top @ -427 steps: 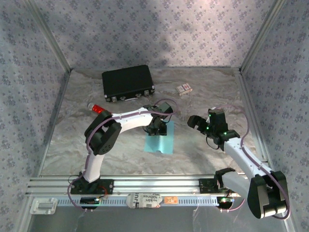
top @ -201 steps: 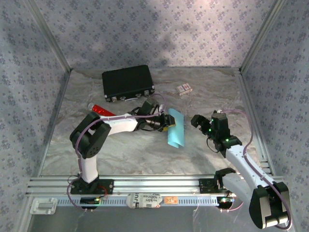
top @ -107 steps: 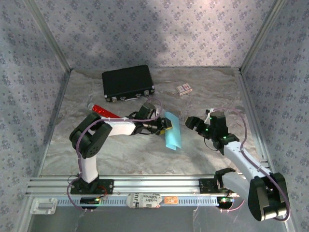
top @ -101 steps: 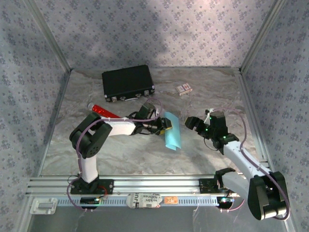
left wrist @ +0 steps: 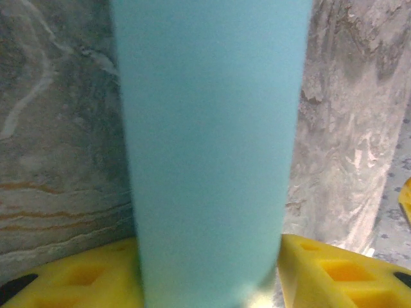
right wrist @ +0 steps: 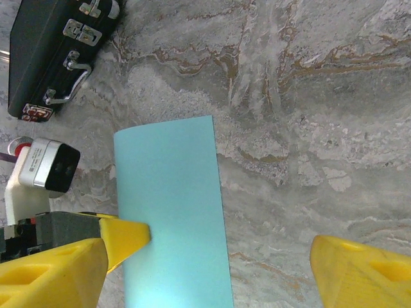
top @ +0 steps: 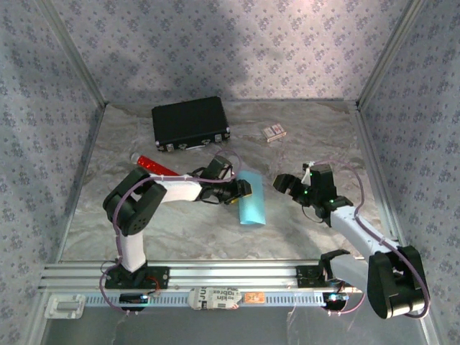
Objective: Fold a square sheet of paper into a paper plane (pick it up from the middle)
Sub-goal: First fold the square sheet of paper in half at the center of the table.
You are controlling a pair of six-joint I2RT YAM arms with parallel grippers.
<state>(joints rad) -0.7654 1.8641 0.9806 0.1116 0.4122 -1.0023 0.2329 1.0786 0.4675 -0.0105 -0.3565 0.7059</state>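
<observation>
Down onto the table [top: 180, 230] has come the square sheet of paper [top: 252, 210]. Half a second ago it stood tilted up at the tip of the left gripper [top: 242, 190]; now it lies lower and flatter, right at that tip, between the gripper's fingers. Two seconds back it lay as an open square under that gripper. Now we see a narrow band instead, clearly longer than wide, plain light cyan-blue and unmarked, with straight long edges and a clean square corner at its far end.

From the left wrist, the band runs straight out from between the yellow fingers [left wrist: 83, 276] and fills the gap from one to the other, its sides shading a little darker than its middle. Those jaws stand apart around the paper, but we cannot tell whether they press on it. From the right wrist we see one of those fingertips touching the band's long edge.

The right gripper [top: 285, 184] has edged closer to the sheet. Its jaws are spread wide and it hovers near the paper without touching it, the band lying nearer one finger than the other.

Beyond the left gripper sits the black case [top: 190, 123]. The red tube [top: 146, 162] lies beside the left arm, and the small card box [top: 273, 132] lies well beyond the right gripper.
</observation>
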